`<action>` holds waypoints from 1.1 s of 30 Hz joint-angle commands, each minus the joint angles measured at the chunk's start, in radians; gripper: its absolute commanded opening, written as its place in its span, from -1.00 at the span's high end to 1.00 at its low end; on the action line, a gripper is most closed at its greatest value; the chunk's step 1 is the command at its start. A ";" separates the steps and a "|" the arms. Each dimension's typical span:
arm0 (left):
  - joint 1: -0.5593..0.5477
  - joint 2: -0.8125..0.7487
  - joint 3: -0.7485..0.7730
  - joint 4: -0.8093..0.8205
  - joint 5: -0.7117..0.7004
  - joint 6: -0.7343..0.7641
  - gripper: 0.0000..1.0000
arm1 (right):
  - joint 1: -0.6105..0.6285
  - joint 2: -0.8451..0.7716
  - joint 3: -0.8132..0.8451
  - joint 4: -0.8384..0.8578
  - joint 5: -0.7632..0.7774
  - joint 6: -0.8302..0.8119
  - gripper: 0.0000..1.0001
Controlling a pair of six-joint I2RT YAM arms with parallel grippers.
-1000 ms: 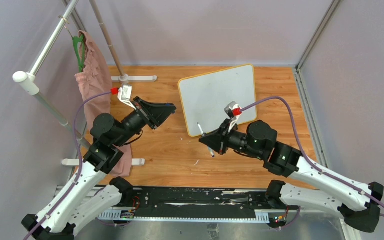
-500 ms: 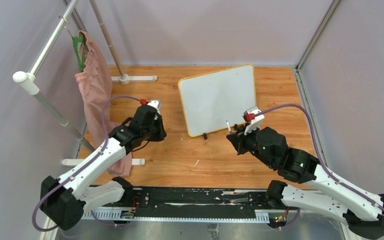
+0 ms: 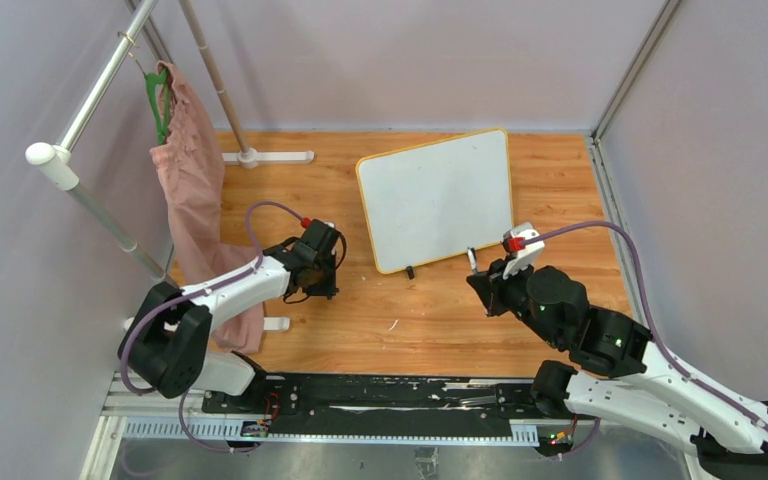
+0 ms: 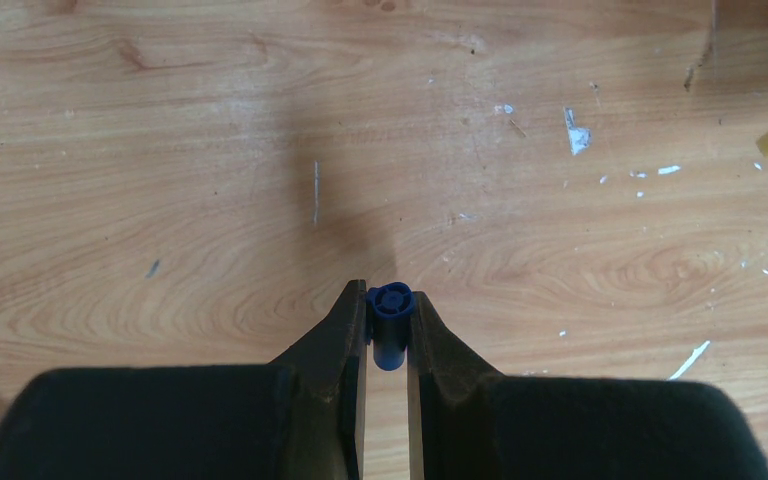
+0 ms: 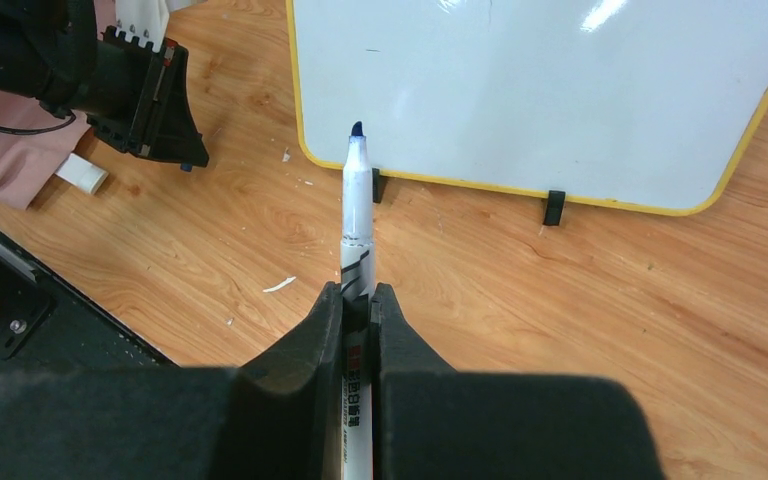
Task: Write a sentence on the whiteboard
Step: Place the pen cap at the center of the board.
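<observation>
Wooden table (image 3: 410, 320) — right tool (image 5: 360, 293) grips uncapped marker (image 5: 357, 190).

- Bright, even light comes from above; the top view is sharp throughout.
- White glare streaks cross the whiteboard (image 5: 560, 100) near the right wrist view's upper edge.
- A soft shadow lies on the desk (image 4: 160, 150) ahead of the left hand (image 4: 388, 300), whose near body is blurred.

The whiteboard (image 3: 438, 195) is set on the wooden table (image 3: 410, 320), the left gripper (image 3: 320, 285) is pointed down just beside it, and a marker (image 3: 472, 260) is gripped by the right gripper (image 3: 481, 282) near its lower rim.
</observation>
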 commanded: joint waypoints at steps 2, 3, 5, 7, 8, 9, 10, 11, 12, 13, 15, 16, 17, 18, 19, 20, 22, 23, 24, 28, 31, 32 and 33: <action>-0.004 0.044 0.017 0.051 -0.031 -0.002 0.91 | 0.007 -0.027 -0.014 -0.026 0.044 0.013 1.00; -0.003 0.057 0.017 0.051 -0.029 0.002 0.88 | 0.008 -0.027 -0.014 -0.026 0.047 0.014 1.00; -0.003 0.076 0.013 0.055 -0.026 0.002 0.85 | 0.008 -0.027 -0.015 -0.026 0.052 0.012 1.00; -0.004 0.087 0.004 0.067 -0.024 0.001 0.83 | 0.008 -0.023 -0.012 -0.027 0.058 0.010 1.00; -0.004 0.091 -0.001 0.073 -0.024 -0.002 0.81 | 0.007 -0.021 -0.009 -0.026 0.059 0.008 1.00; -0.003 0.095 -0.004 0.076 -0.024 -0.002 0.79 | 0.008 -0.018 -0.006 -0.027 0.060 0.006 1.00; -0.004 0.097 -0.006 0.080 -0.025 -0.003 0.77 | 0.007 -0.016 -0.005 -0.026 0.060 0.004 1.00; -0.003 0.101 -0.007 0.081 -0.027 -0.004 0.73 | 0.008 -0.015 -0.003 -0.026 0.060 0.001 1.00; -0.003 0.103 -0.008 0.083 -0.028 -0.005 0.69 | 0.008 -0.013 -0.002 -0.026 0.060 0.001 1.00; -0.003 0.104 -0.009 0.083 -0.030 -0.005 0.65 | 0.008 -0.012 -0.001 -0.026 0.062 -0.001 1.00; -0.004 0.103 -0.011 0.086 -0.031 -0.006 0.58 | 0.008 -0.009 -0.002 -0.026 0.063 -0.002 1.00; -0.003 0.103 -0.012 0.086 -0.030 -0.006 0.54 | 0.008 -0.008 -0.002 -0.026 0.065 -0.001 1.00; -0.004 0.101 -0.012 0.086 -0.030 -0.007 0.51 | 0.008 -0.006 -0.002 -0.025 0.067 -0.003 1.00; -0.004 0.100 -0.012 0.084 -0.031 -0.008 0.48 | 0.008 -0.005 -0.002 -0.025 0.067 -0.003 1.00; -0.004 0.098 -0.012 0.085 -0.031 -0.008 0.45 | 0.008 -0.004 -0.002 -0.024 0.069 -0.003 1.00; -0.004 0.096 -0.012 0.085 -0.032 -0.008 0.43 | 0.008 -0.003 -0.002 -0.023 0.068 -0.004 1.00; -0.004 0.092 -0.013 0.084 -0.036 -0.008 0.39 | 0.008 0.001 -0.001 -0.021 0.069 -0.007 1.00; -0.004 0.091 -0.014 0.084 -0.037 -0.008 0.38 | 0.008 0.002 0.000 -0.021 0.068 -0.007 1.00; -0.003 0.090 -0.015 0.084 -0.038 -0.007 0.37 | 0.009 0.004 0.002 -0.020 0.067 -0.008 1.00; -0.004 0.085 -0.021 0.085 -0.047 -0.008 0.33 | 0.008 0.007 0.005 -0.017 0.068 -0.011 1.00; -0.004 0.073 -0.025 0.083 -0.050 -0.010 0.31 | 0.008 0.008 0.007 -0.017 0.065 -0.012 1.00; -0.003 0.067 -0.028 0.081 -0.051 -0.013 0.30 | 0.007 0.008 0.006 -0.017 0.065 -0.012 1.00; -0.003 0.059 -0.028 0.077 -0.052 -0.013 0.29 | 0.009 0.009 0.007 -0.017 0.063 -0.011 1.00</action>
